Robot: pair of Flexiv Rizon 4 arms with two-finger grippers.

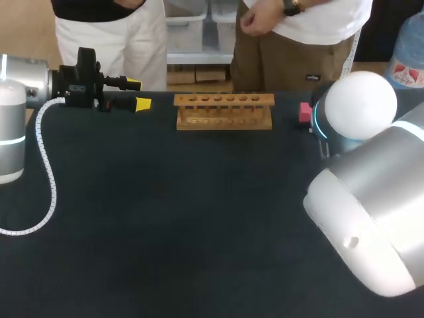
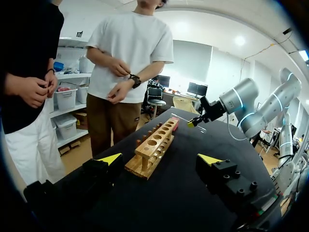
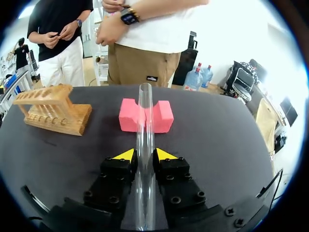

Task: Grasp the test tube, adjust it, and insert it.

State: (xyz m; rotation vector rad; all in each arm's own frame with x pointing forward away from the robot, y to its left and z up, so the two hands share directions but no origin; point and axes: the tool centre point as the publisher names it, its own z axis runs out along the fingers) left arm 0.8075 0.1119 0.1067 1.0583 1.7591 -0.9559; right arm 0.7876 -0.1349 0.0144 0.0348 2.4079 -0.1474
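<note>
A clear glass test tube [image 3: 145, 121] lies lengthwise between the yellow-tipped fingers of my right gripper [image 3: 145, 155], which is shut on it. The tube's far end reaches over the notch of a pink foam block [image 3: 164, 116]; whether it rests there I cannot tell. The wooden tube rack [image 1: 224, 110] stands at the table's back middle with its holes unfilled, and it shows beside the block [image 3: 53, 111] in the right wrist view. In the head view my right arm [image 1: 371, 205] hides its own gripper. My left gripper [image 1: 137, 94] stands open left of the rack, holding nothing.
The pink block [image 1: 304, 112] sits right of the rack near the back edge. In the left wrist view the rack [image 2: 154, 147] lies ahead of my open left gripper [image 2: 159, 159], with my right gripper [image 2: 193, 123] beyond it. A white coiled cable [image 1: 48, 172] hangs from the left arm.
</note>
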